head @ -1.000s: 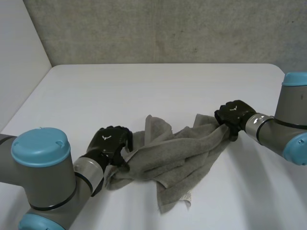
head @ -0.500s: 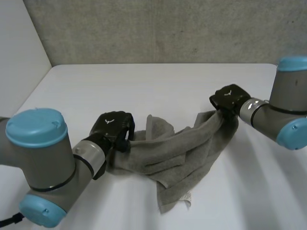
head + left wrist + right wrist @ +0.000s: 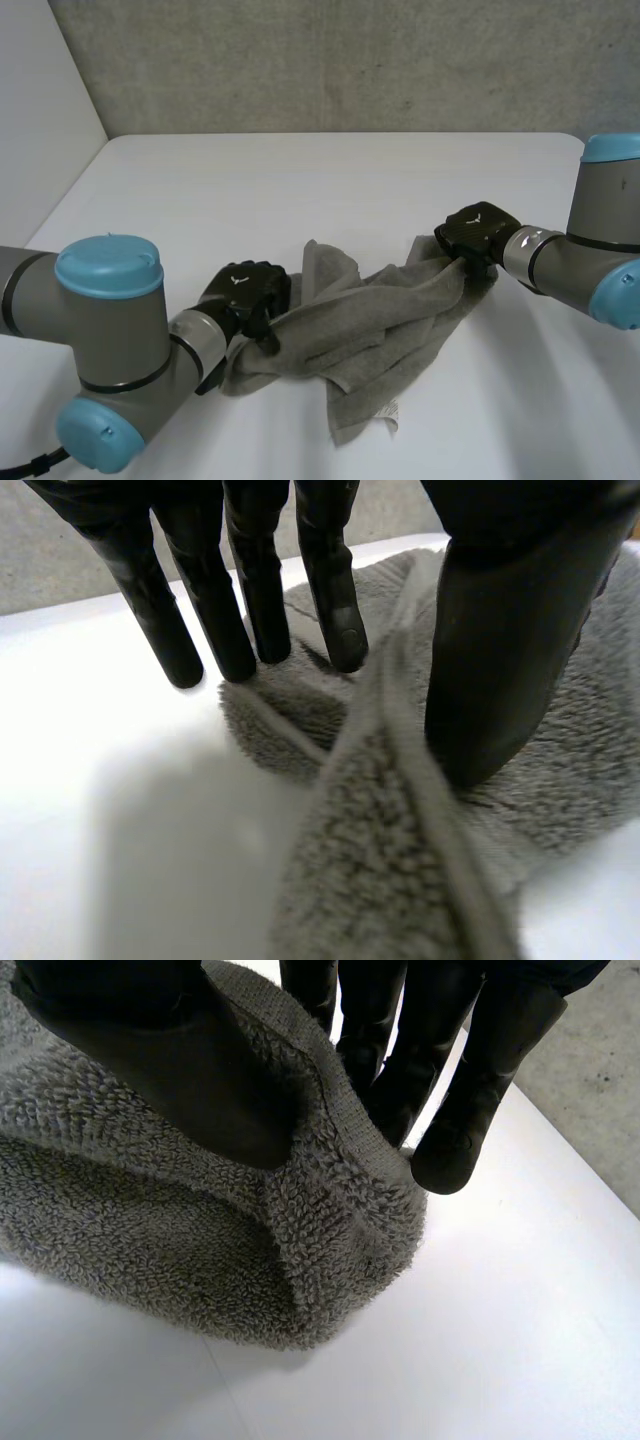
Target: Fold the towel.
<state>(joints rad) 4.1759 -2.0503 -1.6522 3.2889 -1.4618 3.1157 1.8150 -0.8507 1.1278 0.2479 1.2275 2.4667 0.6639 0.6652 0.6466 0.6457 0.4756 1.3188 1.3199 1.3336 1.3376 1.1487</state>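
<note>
A crumpled grey towel (image 3: 370, 320) lies in the middle of the white table (image 3: 300, 190). My left hand (image 3: 243, 292) is at its left edge. In the left wrist view that hand (image 3: 500, 630) has straight fingers (image 3: 250, 590), most with their tips over the towel, and the thumb rests on the towel (image 3: 400, 880). A raised hem runs loosely between thumb and fingers. My right hand (image 3: 478, 232) is at the towel's far right corner. In the right wrist view its thumb (image 3: 190, 1070) and fingers pinch that corner of the towel (image 3: 200, 1220) just above the table.
A grey wall runs behind the table's far edge. The table's left edge slants along my left arm (image 3: 110, 340). Bare white tabletop lies beyond the towel and in front of my right arm (image 3: 590, 270).
Both hands rose with the towel's ends half a second ago and have come back down. The left hand's fingers have straightened, and the towel's left edge lies on the table again.
</note>
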